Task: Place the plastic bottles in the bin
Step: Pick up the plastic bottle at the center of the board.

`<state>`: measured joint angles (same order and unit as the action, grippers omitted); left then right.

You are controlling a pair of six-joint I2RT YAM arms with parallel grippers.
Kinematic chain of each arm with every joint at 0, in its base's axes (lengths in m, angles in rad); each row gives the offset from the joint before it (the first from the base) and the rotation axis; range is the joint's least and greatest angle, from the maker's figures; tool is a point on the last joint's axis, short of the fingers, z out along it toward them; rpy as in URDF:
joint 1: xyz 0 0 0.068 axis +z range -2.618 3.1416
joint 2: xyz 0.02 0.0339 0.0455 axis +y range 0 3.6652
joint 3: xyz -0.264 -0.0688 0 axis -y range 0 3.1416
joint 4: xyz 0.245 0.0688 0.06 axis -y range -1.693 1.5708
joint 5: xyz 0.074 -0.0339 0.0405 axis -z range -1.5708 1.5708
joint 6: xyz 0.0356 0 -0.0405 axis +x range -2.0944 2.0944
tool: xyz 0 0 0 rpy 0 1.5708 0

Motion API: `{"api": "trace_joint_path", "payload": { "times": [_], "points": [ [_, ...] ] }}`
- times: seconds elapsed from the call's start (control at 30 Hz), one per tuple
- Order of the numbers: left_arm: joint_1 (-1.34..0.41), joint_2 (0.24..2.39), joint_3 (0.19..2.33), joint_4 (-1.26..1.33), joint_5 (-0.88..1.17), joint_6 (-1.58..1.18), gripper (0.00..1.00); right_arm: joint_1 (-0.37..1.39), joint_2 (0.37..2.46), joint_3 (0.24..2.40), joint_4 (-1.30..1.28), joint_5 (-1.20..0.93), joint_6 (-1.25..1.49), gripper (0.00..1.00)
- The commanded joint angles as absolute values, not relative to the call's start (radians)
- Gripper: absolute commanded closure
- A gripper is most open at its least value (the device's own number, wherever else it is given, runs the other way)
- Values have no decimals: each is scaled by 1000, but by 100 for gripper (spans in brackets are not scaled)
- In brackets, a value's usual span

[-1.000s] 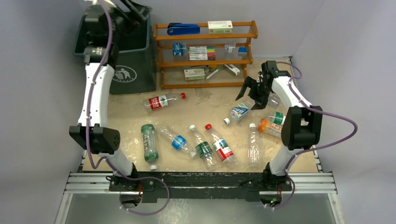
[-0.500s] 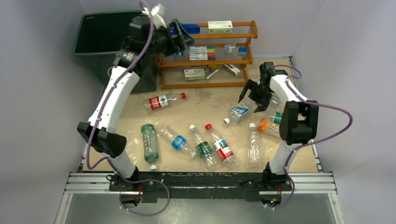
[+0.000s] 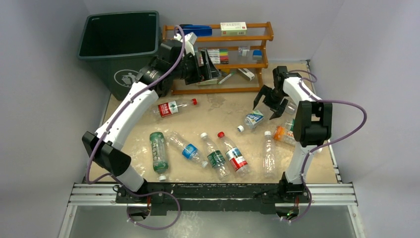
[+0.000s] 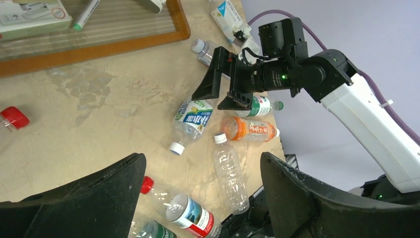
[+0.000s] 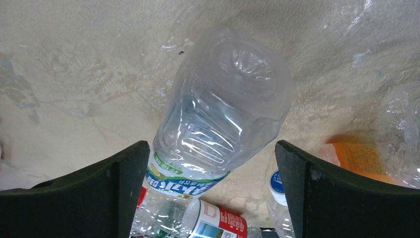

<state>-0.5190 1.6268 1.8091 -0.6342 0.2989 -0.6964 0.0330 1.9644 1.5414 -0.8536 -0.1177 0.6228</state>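
Note:
Several plastic bottles lie on the sandy table: a red-labelled one [image 3: 171, 107], a green one [image 3: 158, 151], a clear one [image 3: 269, 153] and an orange one [image 3: 285, 134]. My right gripper [image 3: 267, 104] hangs open just above a clear blue-labelled bottle [image 3: 253, 118]. In the right wrist view that bottle [image 5: 223, 114] lies between the spread fingers [image 5: 119, 188], apart from both. My left gripper [image 3: 212, 63] is raised in front of the wooden rack, open and empty [image 4: 202, 163]. The dark green bin [image 3: 130, 77] stands at the back left.
An orange-brown wooden rack [image 3: 218, 67] with markers and small boxes stands right of the bin, close behind my left gripper. The left wrist view looks down on the right gripper [image 4: 218, 96], the orange bottle [image 4: 250, 129] and a clear bottle [image 4: 230, 176]. Grey walls close in both sides.
My left arm has swung from over the bin to the right and now hangs before the rack, still open. The right gripper has edged slightly closer to the blue-labelled bottle.

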Motion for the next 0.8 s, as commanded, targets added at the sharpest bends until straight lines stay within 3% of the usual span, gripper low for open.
{"api": "trace_joint_path", "payload": {
  "times": [0.0,0.23,0.67,0.77],
  "points": [
    [-565,1569,1771,-543,264,-734,16,37,1946,1506,-840,-112,640,0],
    [-613,1605,1771,-531,293,-744,15,37,1941,1466,-799,-109,630,8],
    [-626,1652,1825,-546,367,-743,12,38,1891,1516,-789,-91,561,45],
    [-626,1656,1809,-493,419,-764,12,38,1865,1562,-797,-95,543,48]
  ]
}}
